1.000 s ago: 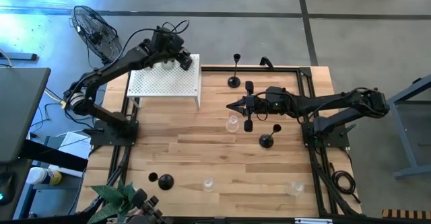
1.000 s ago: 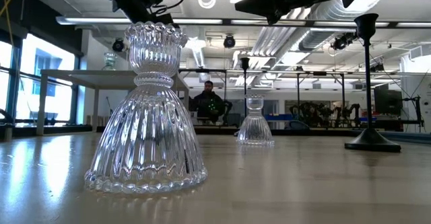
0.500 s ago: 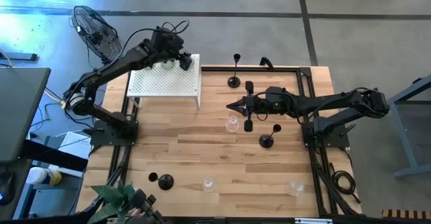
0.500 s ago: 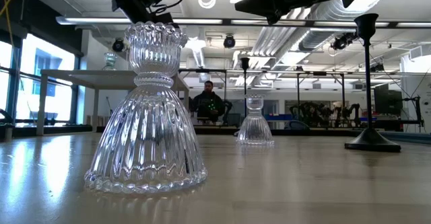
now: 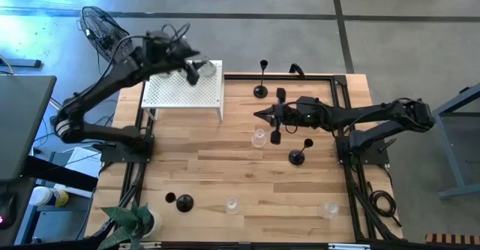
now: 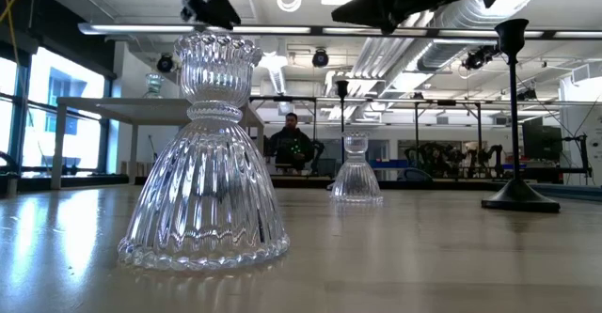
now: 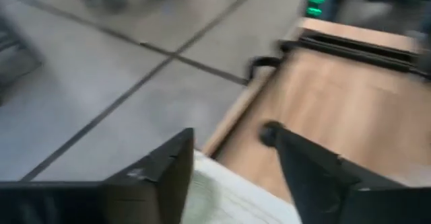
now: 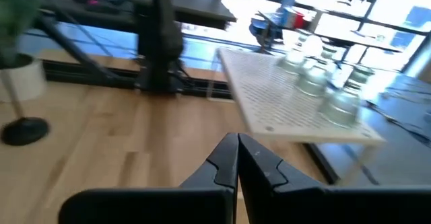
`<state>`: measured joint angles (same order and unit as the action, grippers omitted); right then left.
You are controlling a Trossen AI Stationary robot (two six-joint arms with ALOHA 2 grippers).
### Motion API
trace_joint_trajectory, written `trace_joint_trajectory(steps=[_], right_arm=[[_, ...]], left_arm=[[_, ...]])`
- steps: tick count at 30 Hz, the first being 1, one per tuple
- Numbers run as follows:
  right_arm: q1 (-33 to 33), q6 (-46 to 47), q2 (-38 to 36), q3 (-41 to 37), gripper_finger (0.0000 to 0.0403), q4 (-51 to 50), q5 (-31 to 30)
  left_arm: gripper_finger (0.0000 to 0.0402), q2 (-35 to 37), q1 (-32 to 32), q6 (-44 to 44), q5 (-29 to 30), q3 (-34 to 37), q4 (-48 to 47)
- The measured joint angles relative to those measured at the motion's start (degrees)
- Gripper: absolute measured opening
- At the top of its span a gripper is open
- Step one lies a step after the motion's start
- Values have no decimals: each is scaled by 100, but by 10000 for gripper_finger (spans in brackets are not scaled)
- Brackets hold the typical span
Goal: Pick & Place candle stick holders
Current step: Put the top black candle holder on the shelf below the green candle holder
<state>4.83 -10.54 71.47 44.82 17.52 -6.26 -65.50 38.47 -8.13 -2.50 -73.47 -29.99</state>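
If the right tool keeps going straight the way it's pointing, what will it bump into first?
Probably the white perforated stand. The right tool, fingers shut, hangs above the table and points toward that stand, with bare wood between them. The clear glass holder sits off to one side. Height is hard to judge, so it might pass over.

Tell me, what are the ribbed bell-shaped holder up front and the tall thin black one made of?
The ribbed holder looks like clear pressed glass: see-through, with bright glints along its ridges. The tall black holder seems to be metal with a dark matte finish, judging by its thin stem, though coated plastic is possible.
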Motion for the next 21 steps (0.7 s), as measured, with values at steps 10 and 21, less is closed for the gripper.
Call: trace_joint_trajectory(steps=[10,21], right_arm=[[474,520,-663,-311,0,-560,-474],[1563,2051,-543,-1921,13,1498,-902]], left_arm=[[9,751,-2426,-298,310,1703,1903],[2,1199,-3408,-209,823,3887,4229]])
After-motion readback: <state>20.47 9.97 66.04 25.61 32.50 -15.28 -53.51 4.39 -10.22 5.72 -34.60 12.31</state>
